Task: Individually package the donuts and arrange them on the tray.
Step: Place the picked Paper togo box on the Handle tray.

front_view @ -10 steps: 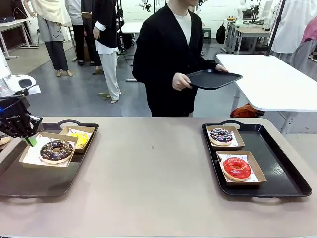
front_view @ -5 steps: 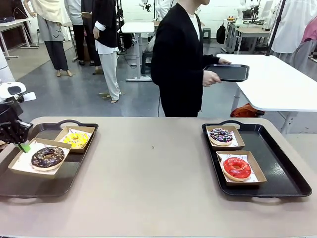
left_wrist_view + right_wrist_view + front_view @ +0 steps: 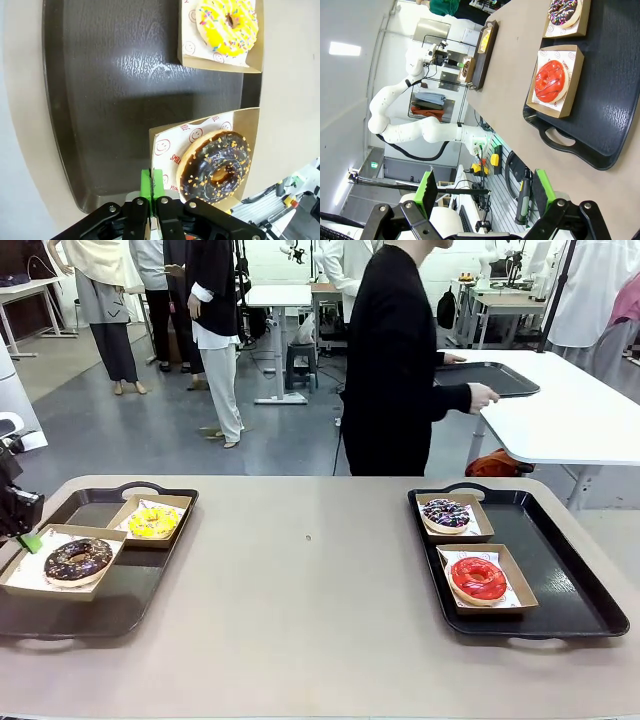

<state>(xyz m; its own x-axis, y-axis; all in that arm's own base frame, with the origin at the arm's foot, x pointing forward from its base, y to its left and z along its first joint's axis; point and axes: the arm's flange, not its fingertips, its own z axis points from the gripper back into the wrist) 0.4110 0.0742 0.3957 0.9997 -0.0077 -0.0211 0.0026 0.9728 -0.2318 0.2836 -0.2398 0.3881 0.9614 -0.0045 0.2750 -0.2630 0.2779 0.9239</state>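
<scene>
My left gripper (image 3: 24, 533) is shut on the near left edge of a cardboard box (image 3: 22, 578) holding the chocolate sprinkled donut (image 3: 78, 560), just above the left black tray (image 3: 120, 600). In the left wrist view the green fingertips (image 3: 152, 184) pinch that box's paper-lined corner (image 3: 165, 145), with the chocolate donut (image 3: 215, 167) to the right. The yellow donut (image 3: 152, 522) (image 3: 227, 25) sits boxed behind it. On the right tray (image 3: 570, 590) lie the boxed dark purple-sprinkled donut (image 3: 447, 513) (image 3: 563, 11) and red donut (image 3: 478, 578) (image 3: 550, 80). My right gripper (image 3: 485, 192) hangs open, off the table's edge.
A person (image 3: 400, 360) at the far side faces away, setting an empty black tray (image 3: 490, 378) on a white table (image 3: 560, 410). The bare tabletop (image 3: 310, 580) stretches between the two trays. Mannequins stand at the back left.
My left gripper has moved the chocolate donut's box leftward, toward the tray's left edge. The person has turned right and carried the spare tray to the white table.
</scene>
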